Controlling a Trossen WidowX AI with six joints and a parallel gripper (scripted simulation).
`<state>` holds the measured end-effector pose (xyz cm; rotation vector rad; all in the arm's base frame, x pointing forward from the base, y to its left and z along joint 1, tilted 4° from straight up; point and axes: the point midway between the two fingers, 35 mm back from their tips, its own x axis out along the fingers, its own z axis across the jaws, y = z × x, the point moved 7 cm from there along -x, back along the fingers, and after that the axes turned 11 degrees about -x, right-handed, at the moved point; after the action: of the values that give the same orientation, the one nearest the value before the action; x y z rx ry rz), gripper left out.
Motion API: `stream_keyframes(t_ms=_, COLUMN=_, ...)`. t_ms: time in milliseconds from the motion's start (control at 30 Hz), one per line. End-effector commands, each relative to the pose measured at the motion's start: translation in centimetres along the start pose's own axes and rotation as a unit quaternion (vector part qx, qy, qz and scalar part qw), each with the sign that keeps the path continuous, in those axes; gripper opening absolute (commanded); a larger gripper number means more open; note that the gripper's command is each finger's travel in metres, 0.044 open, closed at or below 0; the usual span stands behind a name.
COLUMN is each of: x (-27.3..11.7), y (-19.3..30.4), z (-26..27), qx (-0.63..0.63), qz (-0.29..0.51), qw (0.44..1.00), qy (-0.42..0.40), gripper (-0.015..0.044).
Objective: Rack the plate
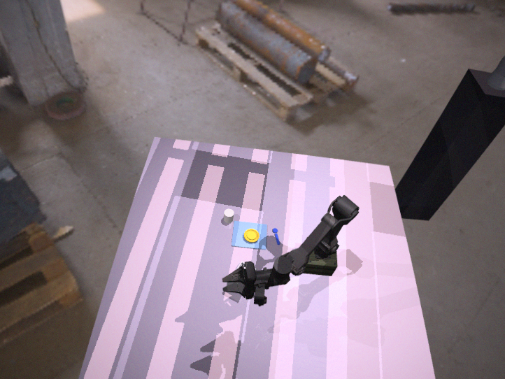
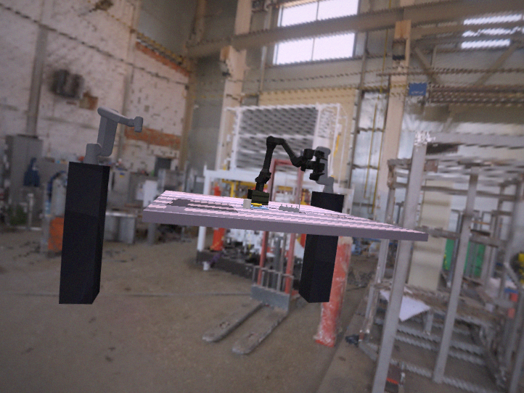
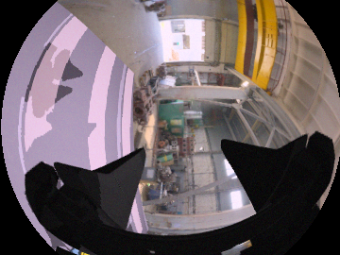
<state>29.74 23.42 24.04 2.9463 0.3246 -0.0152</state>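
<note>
The yellow plate (image 1: 251, 235) (image 2: 255, 204) lies flat on a light blue mat (image 1: 239, 242). The grey dish rack (image 2: 289, 207) stands on the table; in the top view the arm's gripper hides nearly all of it. No plate shows in the rack in the exterior view. My gripper (image 1: 223, 284) (image 3: 183, 148) is open and empty, with its fingers well apart. It hangs high above the table, in line with the rack in the top view, and points out sideways. The wrist view shows neither the plate nor the rack clearly.
A white cup (image 1: 228, 215) (image 2: 247, 204) stands at the mat's far left corner. A blue spoon (image 1: 277, 238) lies right of the mat. A dark green box (image 1: 322, 267) (image 2: 258, 196) is the arm's base. A tall black pedestal (image 1: 440, 163) rises beyond the table's right edge.
</note>
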Motion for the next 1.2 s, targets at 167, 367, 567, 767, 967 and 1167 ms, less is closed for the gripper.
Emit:
stream_keyframes(t_ms=167, x=1.3, y=2.2, z=0.9, qx=0.009, qz=0.016, qw=0.999, qy=-0.038, gripper=0.04)
stream_keyframes(t_ms=367, x=2.7, y=4.3, z=2.1, qx=0.038, qz=0.03, qw=0.995, qy=-0.088, gripper=0.04)
stream_keyframes(t_ms=567, x=3.7, y=6.7, z=3.3, qx=0.067, qz=0.049, qw=0.987, qy=-0.138, gripper=0.04)
stream_keyframes(t_ms=767, x=4.4, y=9.3, z=4.5, qx=0.1, qz=0.071, qw=0.974, qy=-0.189, gripper=0.04)
stream_keyframes(t_ms=967, x=4.6, y=11.8, z=5.6, qx=0.13, qz=0.093, qw=0.959, qy=-0.234, gripper=0.04)
stream_keyframes(t_ms=1167, x=4.5, y=14.3, z=6.7, qx=0.168, qz=0.12, qw=0.937, qy=-0.281, gripper=0.04)
